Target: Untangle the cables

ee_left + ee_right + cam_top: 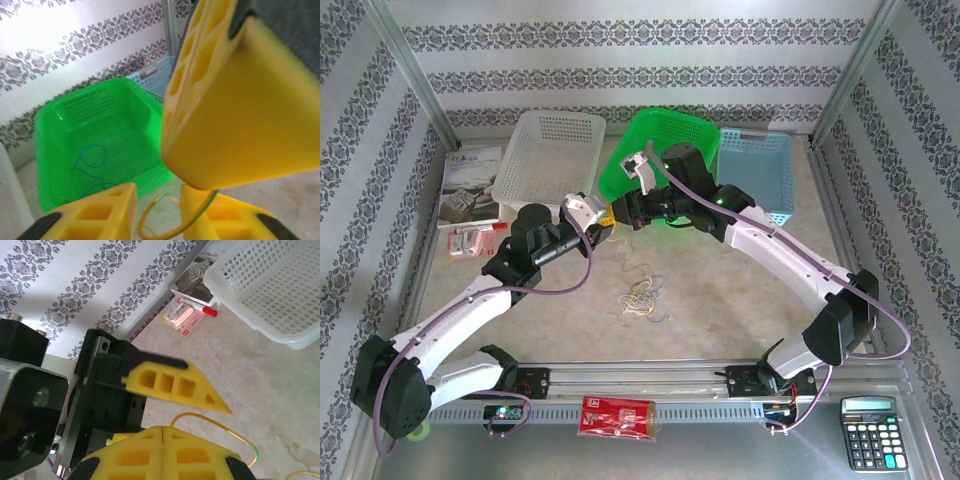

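We saw a bright green basket (665, 130); left of it stood a white basket (555, 140), right of it a pale blue basket (760, 165). Behind it the wall (620, 60) carried grey floral stripes on white. Before it lay whitish, yellow and blue cables (642, 298). Near it, a yellow cable (215, 420) matched yellow fingers (150, 455).
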